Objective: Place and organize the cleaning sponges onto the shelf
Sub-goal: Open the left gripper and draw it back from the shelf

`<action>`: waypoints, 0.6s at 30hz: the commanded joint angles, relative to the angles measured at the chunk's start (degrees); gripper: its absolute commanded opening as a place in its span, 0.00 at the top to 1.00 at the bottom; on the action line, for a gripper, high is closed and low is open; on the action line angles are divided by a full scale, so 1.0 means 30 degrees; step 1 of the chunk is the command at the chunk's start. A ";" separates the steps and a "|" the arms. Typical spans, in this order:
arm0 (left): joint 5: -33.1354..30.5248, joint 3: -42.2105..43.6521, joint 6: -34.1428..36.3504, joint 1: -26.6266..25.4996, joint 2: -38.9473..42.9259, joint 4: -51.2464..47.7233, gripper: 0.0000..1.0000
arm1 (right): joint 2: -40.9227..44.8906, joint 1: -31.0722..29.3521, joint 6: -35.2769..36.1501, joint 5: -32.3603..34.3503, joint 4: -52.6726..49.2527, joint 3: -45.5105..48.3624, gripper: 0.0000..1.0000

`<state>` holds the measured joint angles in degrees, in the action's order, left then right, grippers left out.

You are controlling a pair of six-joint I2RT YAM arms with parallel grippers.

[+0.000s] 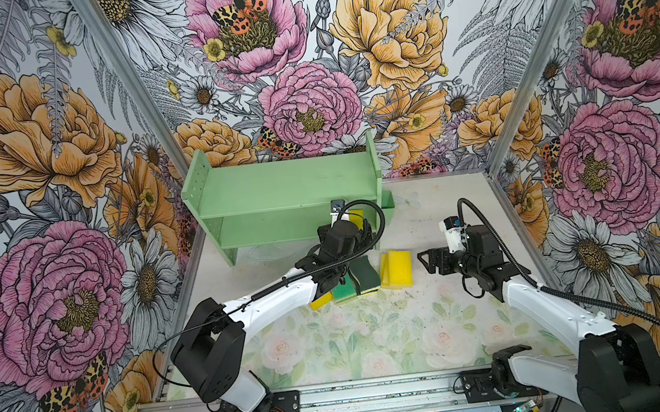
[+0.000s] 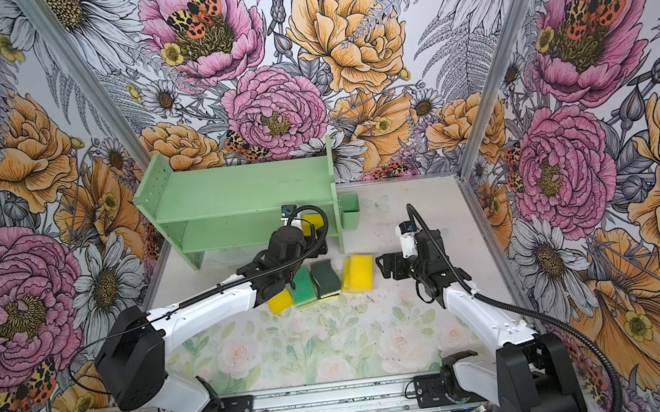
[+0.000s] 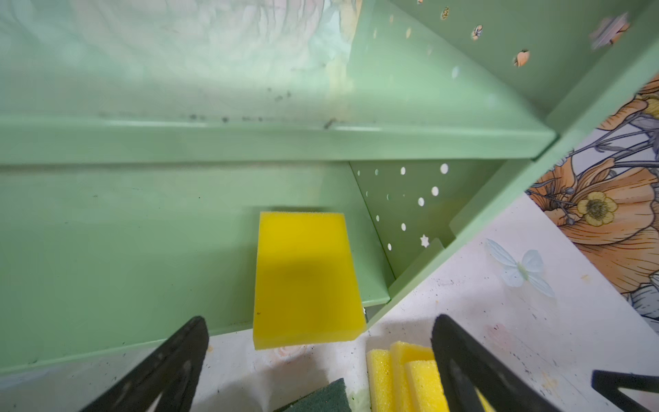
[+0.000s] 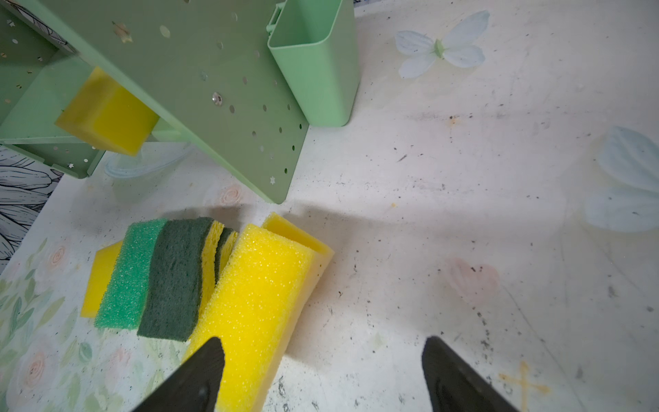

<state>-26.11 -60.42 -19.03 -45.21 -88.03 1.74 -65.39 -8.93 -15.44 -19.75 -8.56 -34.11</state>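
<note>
Shelf (image 1: pixel 276 187) standing at far left of table (image 1: pixel 446 211), green cup (image 2: pixel 350 213) hanging on its right side panel. One yellow sponge (image 3: pixel 306 278) lying on lower tier at right end, near edge overhanging tier's front. Left gripper (image 3: pixel 320 331) hovering just in front of it, jaws spread wide, gripping nothing. Remaining sponges (image 1: pixel 363 278) sitting clustered on table just near of shelf's right leg: yellow, bright green and dark green ones leaning together. Right gripper (image 4: pixel 322 353) hovering just right of cluster, jaws spread, empty.
</note>
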 commanded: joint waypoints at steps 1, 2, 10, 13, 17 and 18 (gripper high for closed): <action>0.1995 0.0410 -0.0078 0.0391 0.0758 -0.0929 0.01 | -0.0147 0.0101 0.0121 -0.0100 0.0164 -0.0172 0.11; 0.2788 0.0464 -0.0329 0.0596 0.0899 -0.1062 0.01 | -0.0145 0.0079 0.0098 -0.0075 0.0186 -0.0159 0.11; 0.8418 0.1792 -0.1687 0.1544 0.1775 -0.0434 0.01 | -0.0113 0.0095 0.0049 -0.0068 0.0164 -0.0142 0.11; 0.9917 0.2383 -0.1787 0.1557 0.1972 0.0169 0.01 | -0.0131 0.0078 0.0024 -0.0070 0.0171 -0.0138 0.11; 1.2009 0.3545 -0.2693 0.2066 0.2349 0.1948 0.01 | -0.0118 0.0086 0.0009 -0.0099 0.0185 -0.0114 0.11; 1.2366 0.3847 -0.2994 0.2249 0.2471 0.2329 0.01 | -0.0086 0.0079 0.0020 -0.0098 0.0171 -0.0093 0.11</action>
<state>3.62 -50.94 -25.12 -40.07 -82.63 3.33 -65.39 -8.93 -15.46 -19.75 -8.56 -34.11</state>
